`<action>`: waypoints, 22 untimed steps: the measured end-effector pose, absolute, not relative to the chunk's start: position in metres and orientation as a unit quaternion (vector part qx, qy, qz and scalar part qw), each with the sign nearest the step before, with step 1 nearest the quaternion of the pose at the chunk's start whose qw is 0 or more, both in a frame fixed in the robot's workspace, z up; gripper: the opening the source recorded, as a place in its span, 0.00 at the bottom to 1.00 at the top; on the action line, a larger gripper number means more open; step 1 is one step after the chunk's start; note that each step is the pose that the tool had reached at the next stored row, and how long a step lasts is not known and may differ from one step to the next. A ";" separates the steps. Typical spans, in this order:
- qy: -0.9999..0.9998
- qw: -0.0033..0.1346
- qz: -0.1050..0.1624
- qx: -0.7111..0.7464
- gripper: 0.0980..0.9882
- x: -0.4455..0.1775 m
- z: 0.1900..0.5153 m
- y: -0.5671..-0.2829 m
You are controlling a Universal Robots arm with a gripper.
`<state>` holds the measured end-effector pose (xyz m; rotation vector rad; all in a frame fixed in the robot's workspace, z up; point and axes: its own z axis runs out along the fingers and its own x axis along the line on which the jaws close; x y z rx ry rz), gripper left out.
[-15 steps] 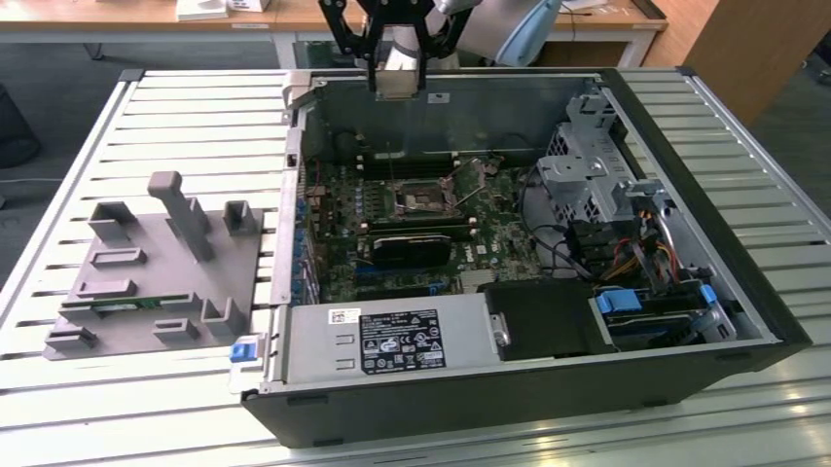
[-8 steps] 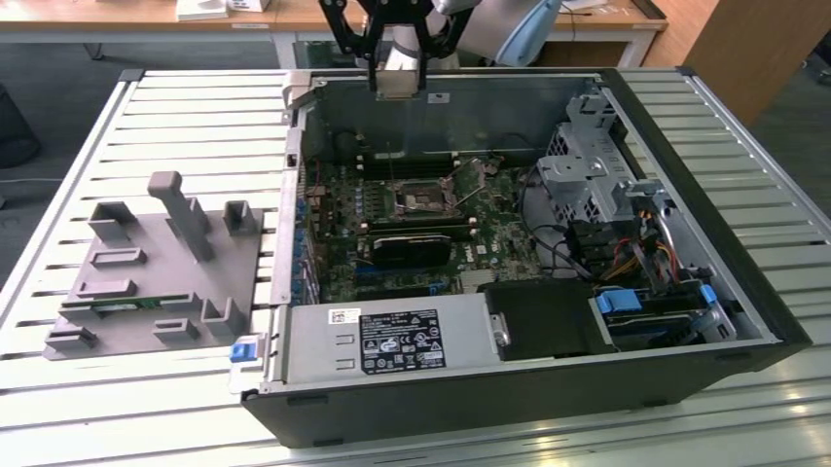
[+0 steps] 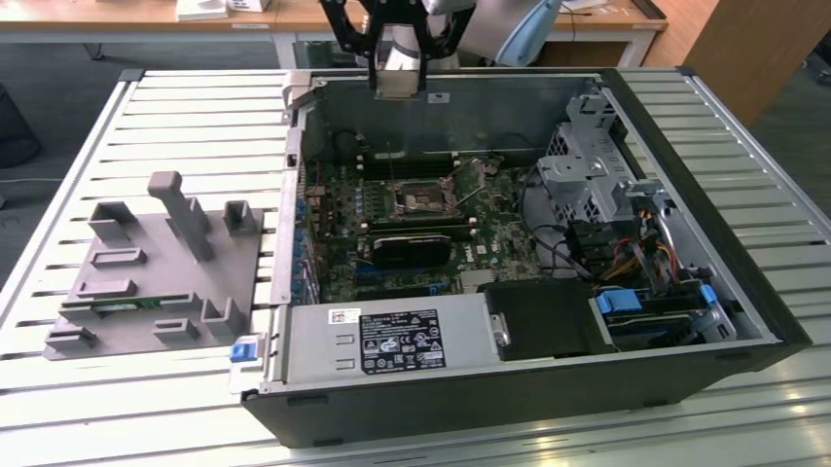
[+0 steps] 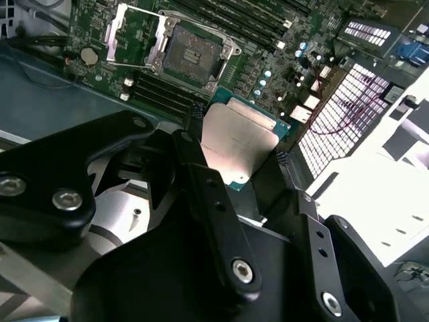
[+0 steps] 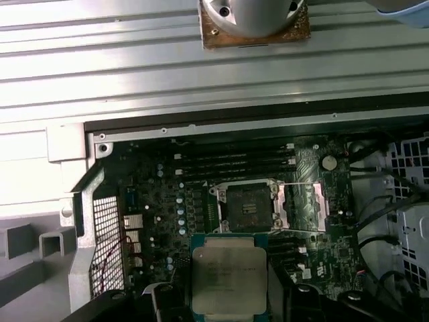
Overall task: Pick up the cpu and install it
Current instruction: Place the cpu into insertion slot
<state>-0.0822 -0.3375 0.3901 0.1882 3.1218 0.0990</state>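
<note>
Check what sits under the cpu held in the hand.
The cpu hangs over the green motherboard, beside the open socket, whose bed shows bare. The patch of board directly beneath it is covered.

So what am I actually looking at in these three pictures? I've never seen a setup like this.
It's a robot arm working over an open computer case that lies on a slatted metal table. The exterior view comes from a camera standing apart from the arm. On that view's left, beside the case, sits a grey plastic holder. The two wrist views come from cameras riding on the arm itself, looking past its gripper. The gripper, the black two-fingered part, is shut on the cpu, a flat square chip with a silvery top. In the first wrist view the chip hangs above the green circuit board, close to the empty square socket, whose metal frame is flipped open.
</note>
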 end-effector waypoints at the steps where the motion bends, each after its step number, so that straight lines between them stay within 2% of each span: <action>1: 0.997 0.006 0.032 0.064 0.50 -0.082 0.390 -0.337; 22: 0.986 0.010 0.031 0.166 0.50 -0.082 0.390 -0.337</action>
